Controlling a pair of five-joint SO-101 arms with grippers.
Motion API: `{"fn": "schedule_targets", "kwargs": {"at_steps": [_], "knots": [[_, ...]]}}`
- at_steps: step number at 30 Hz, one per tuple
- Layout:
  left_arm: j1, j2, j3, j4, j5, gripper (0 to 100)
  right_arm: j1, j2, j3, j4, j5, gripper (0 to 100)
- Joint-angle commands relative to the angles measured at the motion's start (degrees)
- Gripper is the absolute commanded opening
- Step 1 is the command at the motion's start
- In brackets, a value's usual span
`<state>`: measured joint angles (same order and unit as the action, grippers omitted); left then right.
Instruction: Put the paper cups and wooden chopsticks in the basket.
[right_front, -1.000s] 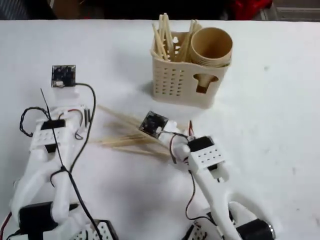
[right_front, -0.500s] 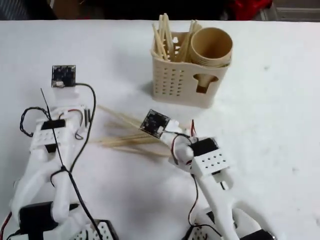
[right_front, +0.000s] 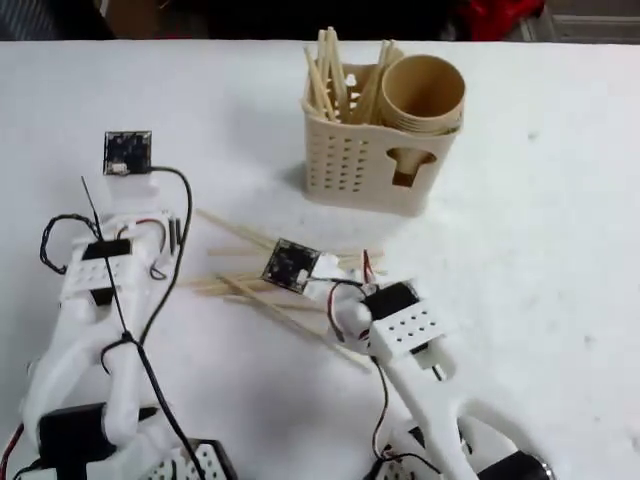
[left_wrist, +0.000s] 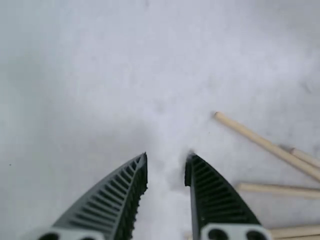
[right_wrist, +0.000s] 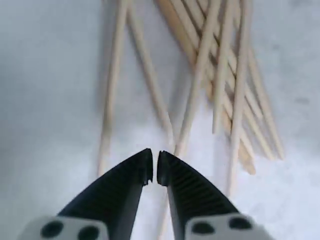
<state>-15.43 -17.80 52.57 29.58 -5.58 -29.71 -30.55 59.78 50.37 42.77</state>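
- Loose chopsticks lie fanned and crossed on the bench between the two arms; the basket stands well apart, already holding paper cups and more sticks
- Right jaws hang just over the pile, tips all but closed, gripping nothing
- Left jaws sit slightly open and empty, beside the stick ends
- The sticks look light, stiff, thin and smooth, so likely to roll or pivot in a grip
- Best pinched near mid-length, squarely across, one or two at a time; held near an end, a stick would probably swing
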Motion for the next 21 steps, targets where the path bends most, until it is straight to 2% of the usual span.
{"fn": "schedule_targets", "kwargs": {"at_steps": [1,8,11,15,21], "knots": [[-0.4,-2.51,-0.26,-1.32,0.26,14,0.22,1.01,-0.88,-2.68,0.62,4.8],[-0.4,-2.51,-0.26,-1.32,0.26,14,0.22,5.05,-6.77,-1.63,0.09,15.2],[-0.4,-2.51,-0.26,-1.32,0.26,14,0.75,10.42,-10.46,-1.63,0.0,15.8],[-0.4,-2.51,-0.26,-1.32,0.26,14,1.19,19.56,-13.63,-4.18,-5.27,15.7],[-0.4,-2.51,-0.35,-1.32,0.26,14,3.47,26.07,-14.59,-6.46,-5.8,14.8]]}}
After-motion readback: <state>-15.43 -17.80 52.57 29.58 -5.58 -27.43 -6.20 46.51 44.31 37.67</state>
